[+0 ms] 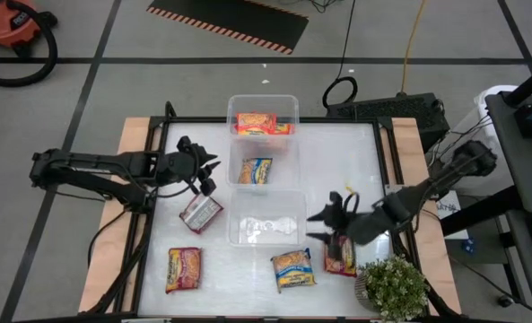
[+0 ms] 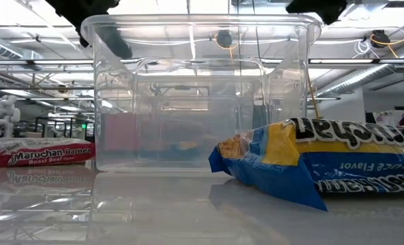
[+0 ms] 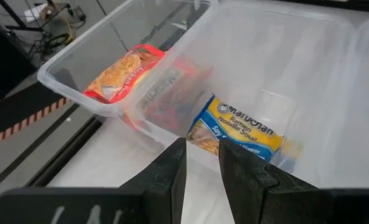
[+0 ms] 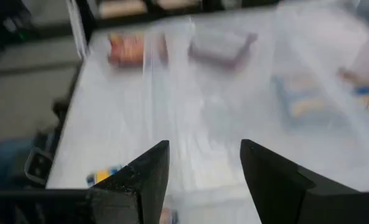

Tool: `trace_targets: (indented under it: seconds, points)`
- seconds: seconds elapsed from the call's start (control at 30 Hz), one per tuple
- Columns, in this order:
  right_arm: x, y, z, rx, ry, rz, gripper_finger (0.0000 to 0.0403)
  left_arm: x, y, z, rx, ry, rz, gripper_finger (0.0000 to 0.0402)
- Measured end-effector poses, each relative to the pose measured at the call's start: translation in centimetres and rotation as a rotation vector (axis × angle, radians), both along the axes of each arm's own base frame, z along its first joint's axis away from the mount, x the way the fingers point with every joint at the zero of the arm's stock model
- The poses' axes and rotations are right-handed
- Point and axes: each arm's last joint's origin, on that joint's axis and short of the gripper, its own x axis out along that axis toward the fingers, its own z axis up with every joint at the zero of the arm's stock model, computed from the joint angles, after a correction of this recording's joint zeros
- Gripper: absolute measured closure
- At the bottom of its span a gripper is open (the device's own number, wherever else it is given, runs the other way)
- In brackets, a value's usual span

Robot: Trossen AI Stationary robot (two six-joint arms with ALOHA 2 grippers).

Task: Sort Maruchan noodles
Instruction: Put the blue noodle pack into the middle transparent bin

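The left gripper hangs just left of the middle clear bin, with its jaws a narrow slit apart and nothing between them. In its wrist view the fingers frame a blue and yellow packet inside that bin, which reads "Maruchan Ramen Noodle Soup"; the line below is cut off by the fingers. The far bin holds two orange and red packets, whose print is smeared by the plastic wall.

The right gripper hovers beside the near bin, its jaws partly open and empty. Its wrist view is too blurred to read anything; only packet-shaped blots show. The near bin holds only glare as far as can be told.

Loose on the table lie a silver and red packet below the left gripper, an orange packet near the front left, a blue and yellow one at front centre, and a red one partly hidden under the right gripper.

From table height, a red packet at the left reads "Maruchan Ramen, Roast Beef Flavor". The blue packet at the right lies upside down, with "Flavor" legible and its end cut off by the edge.
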Motion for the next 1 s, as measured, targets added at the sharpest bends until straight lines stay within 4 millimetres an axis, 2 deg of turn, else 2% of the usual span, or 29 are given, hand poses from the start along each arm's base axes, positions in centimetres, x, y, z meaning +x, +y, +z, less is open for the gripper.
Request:
trace_targets:
  seconds: [0.27, 0.4, 0.5, 0.7, 1.0]
  points:
    - [2.8, 5.0, -0.2, 0.018, 0.294, 0.063, 0.0211, -0.1, -0.8, 0.2, -0.038, -0.026, -0.040, 0.0300]
    - [3.3, 7.0, 0.4, 0.051, 0.368, 0.065, 0.0211, -0.1, -1.3, 0.1, -0.052, -0.031, -0.053, 0.0300]
    - [3.2, 8.2, -0.1, 0.089, 0.403, 0.062, 0.0211, -0.1, -1.5, 0.1, -0.064, -0.037, -0.060, 0.0300]
    - [2.9, 10.0, -2.2, 0.119, 0.473, 0.010, 0.0211, -0.2, -2.1, 0.1, -0.084, -0.048, -0.074, 0.0300]
    - [3.8, 11.6, -6.1, 0.144, 0.630, 0.010, 0.0209, -0.2, -2.5, 0.1, -0.104, -0.060, -0.075, 0.0300]
